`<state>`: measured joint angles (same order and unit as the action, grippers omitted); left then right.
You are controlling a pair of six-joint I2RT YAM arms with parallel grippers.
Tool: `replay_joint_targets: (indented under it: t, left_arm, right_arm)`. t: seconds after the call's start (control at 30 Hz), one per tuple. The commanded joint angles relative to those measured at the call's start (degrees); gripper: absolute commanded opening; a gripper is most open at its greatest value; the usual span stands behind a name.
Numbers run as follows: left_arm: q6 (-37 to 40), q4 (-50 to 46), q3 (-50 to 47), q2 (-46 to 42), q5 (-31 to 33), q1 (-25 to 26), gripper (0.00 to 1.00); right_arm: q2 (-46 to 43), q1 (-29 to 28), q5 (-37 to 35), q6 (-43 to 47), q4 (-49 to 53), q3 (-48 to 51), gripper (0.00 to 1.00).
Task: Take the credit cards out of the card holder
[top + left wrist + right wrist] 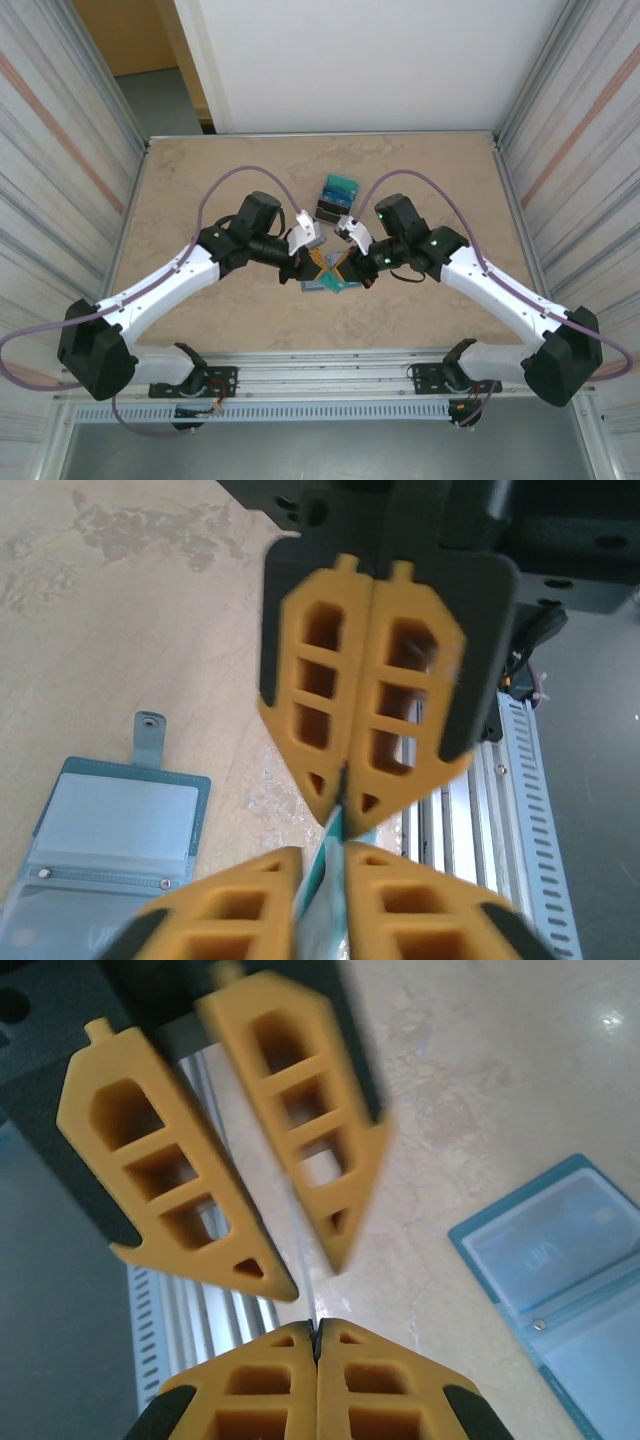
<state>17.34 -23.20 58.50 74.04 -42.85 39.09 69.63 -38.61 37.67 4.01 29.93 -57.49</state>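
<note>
At the near middle of the desk, with open surface running left and right to its walled edges, we see the card holder lying open and flat. Close by it, the left end effector has its fingers slightly apart around a teal credit card. The right end effector is clamped together on that card's edge.

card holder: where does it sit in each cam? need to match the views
Top external: card holder mid-table, on the near side of the small dark tray.
Left wrist: card holder lower left, lying open, snap tab pointing up.
Right wrist: card holder at the right edge, lying open.
Shared landmark: slotted rail at the table's near edge, also at and.
</note>
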Motion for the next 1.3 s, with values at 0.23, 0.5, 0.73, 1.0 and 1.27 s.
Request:
replay_joint_targets:
  t: [0.23,0.5,0.73,1.0,1.27]
  left_arm:
    - [-21.07,21.75,-9.27,-9.59,5.52,-6.08,0.57]
    - [-43.23,43.31,-15.91,-7.86,6.47,-5.56,0.55]
    - [-44.51,46.03,-12.74,-5.13,5.67,-2.19,0.52]
    - [-47.42,52.92,-12.02,-3.55,2.97,-2.0,0.41]
    - [-46.68,52.3,-11.21,-4.35,3.77,-2.26,0.21]
  right_arm:
    - [-9.08,13.31,3.87,-19.84,-25.71,11.98,0.0]
    - [-12.2,14.87,3.35,-37.17,-47.09,16.51,0.0]
    - [-10.53,13.49,4.43,-44.39,-57.96,17.24,0.0]
    - [-9.12,10.23,4.78,-43.3,-58.39,16.32,0.0]
    - [-8.19,9.78,5.92,-42.42,-58.22,16.19,0.0]
